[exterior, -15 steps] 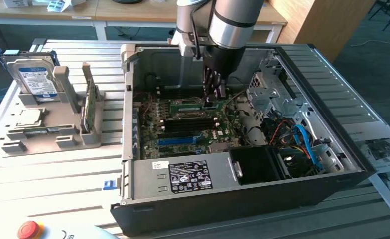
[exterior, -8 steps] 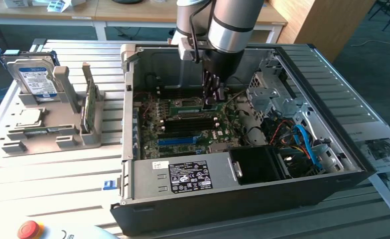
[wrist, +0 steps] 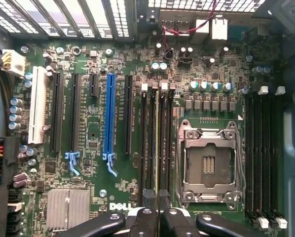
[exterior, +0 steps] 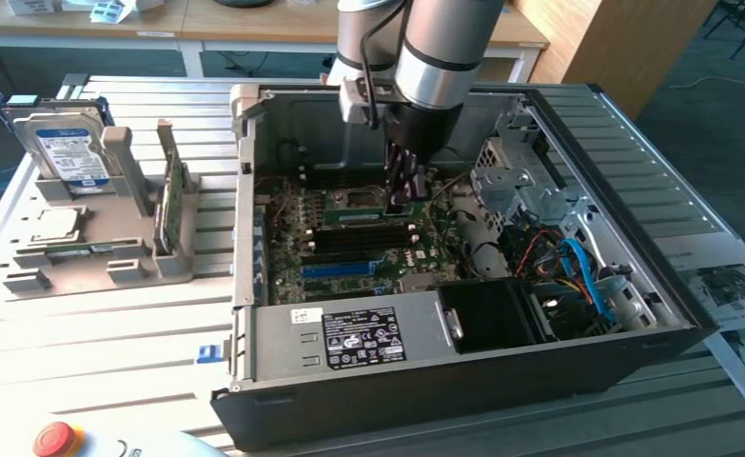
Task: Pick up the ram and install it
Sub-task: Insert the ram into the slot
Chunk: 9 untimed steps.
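A slatted metal table (exterior: 93,333) is taken up across the middle of the exterior view by an open black computer case (exterior: 474,381), laid on its side. The Universal Robots arm (exterior: 442,48) is lowered into the case from the upper centre of that view. The green motherboard (exterior: 346,257) is seen flat on the case floor, with a labelled power supply (exterior: 346,335) at the near edge. At the exterior view's left, a grey holder (exterior: 93,271) is set on the table, well apart from the case. A blue-labelled hard drive (exterior: 70,152) and a green card (exterior: 166,200) are stood on edge in it.

In the wrist view, an empty CPU socket (wrist: 209,165) and a blue expansion slot (wrist: 109,113) are shown on the board. The gripper (wrist: 156,197) is held narrow, its fingers (wrist: 147,197) pinched on the ram (wrist: 156,143). The ram is seen edge-on, lined up along the black memory slots (wrist: 146,138) beside the socket. Whether it is seated cannot be told.
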Tool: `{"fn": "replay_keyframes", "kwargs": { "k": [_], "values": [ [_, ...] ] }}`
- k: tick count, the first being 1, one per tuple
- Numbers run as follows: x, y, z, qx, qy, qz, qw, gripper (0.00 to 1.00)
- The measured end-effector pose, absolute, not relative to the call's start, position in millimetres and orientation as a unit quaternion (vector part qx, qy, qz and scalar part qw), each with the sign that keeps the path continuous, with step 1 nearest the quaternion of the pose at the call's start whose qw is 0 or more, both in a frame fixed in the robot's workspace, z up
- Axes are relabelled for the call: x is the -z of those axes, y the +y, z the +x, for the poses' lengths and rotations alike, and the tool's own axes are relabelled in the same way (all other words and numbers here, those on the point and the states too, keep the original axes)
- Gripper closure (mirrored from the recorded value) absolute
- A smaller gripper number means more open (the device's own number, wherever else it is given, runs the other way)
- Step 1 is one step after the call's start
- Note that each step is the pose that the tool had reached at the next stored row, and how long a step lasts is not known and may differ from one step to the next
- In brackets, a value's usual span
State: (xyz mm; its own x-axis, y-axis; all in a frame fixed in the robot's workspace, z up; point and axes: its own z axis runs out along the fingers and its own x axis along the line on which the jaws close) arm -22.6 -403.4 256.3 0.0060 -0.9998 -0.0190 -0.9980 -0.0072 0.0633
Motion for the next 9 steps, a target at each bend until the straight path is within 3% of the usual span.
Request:
{"fn": "replay_keyframes", "kwargs": {
  "k": [9],
  "values": [
    [-255.1, -403.4, -23.1, 0.029, -0.704, 0.709, 0.016, 0.88]
  ]
}}
